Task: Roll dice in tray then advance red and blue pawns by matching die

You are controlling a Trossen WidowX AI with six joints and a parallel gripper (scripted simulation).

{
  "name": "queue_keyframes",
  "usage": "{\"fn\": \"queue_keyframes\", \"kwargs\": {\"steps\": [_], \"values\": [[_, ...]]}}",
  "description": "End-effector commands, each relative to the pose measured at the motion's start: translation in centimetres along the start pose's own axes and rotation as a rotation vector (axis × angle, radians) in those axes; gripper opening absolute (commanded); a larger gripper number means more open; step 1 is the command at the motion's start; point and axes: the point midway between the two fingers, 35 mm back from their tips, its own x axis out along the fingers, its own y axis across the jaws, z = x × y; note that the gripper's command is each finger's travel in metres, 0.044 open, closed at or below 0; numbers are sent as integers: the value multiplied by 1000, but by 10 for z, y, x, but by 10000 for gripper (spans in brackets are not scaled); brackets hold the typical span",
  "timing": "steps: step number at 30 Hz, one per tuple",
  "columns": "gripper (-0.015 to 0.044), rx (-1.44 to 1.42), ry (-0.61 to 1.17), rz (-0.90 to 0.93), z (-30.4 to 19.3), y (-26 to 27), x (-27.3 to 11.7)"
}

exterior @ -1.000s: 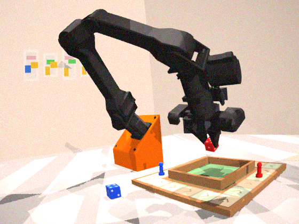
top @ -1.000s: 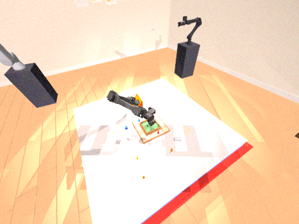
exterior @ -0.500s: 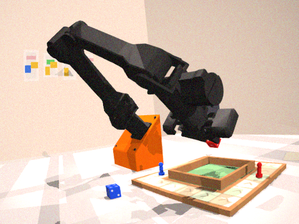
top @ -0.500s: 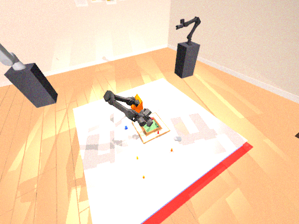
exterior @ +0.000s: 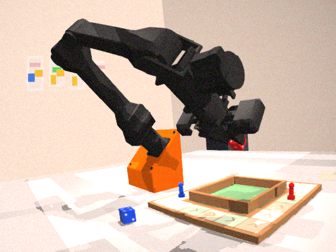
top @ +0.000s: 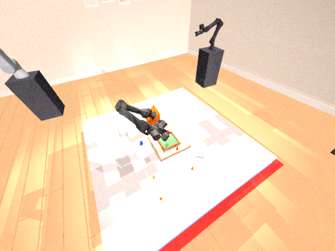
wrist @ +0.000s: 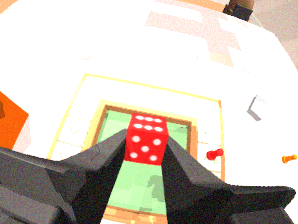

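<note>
My gripper point(exterior: 238, 140) is tilted and shut on the red die point(exterior: 238, 145) point(wrist: 146, 145) point(top: 168, 131), held in the air above the board. In the wrist view its faces with five and six pips show, and it hides part of the tray point(exterior: 210, 200) point(top: 171, 147) point(wrist: 193, 142). The tray's visible green floor holds no die. The blue die point(exterior: 127, 215) point(top: 141, 143) lies off the board, to its left. The blue pawn point(exterior: 180, 190) stands on the board's left side. The red pawn point(exterior: 291, 192) point(top: 177, 148) point(wrist: 215, 154) stands on a square at the right.
The board point(exterior: 204, 222) point(top: 176, 153) surrounds the tray with arrow squares. The arm's orange base point(exterior: 162, 178) point(wrist: 11, 122) is behind the blue pawn. A pale grey block point(top: 200, 155) point(wrist: 256, 107), orange pieces point(top: 192, 168) point(top: 161, 198) and a yellow piece point(top: 154, 177) lie off the board.
</note>
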Motion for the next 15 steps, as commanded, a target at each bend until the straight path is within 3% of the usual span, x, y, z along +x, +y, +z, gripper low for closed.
{"fn": "queue_keyframes", "kwargs": {"steps": [1, 5, 15], "values": [[0, 0, 0, -3, 0, -1, 0], [0, 0, 0, -3, 0, -1, 0], [263, 1, -2, -2, 10, -2, -9]]}}
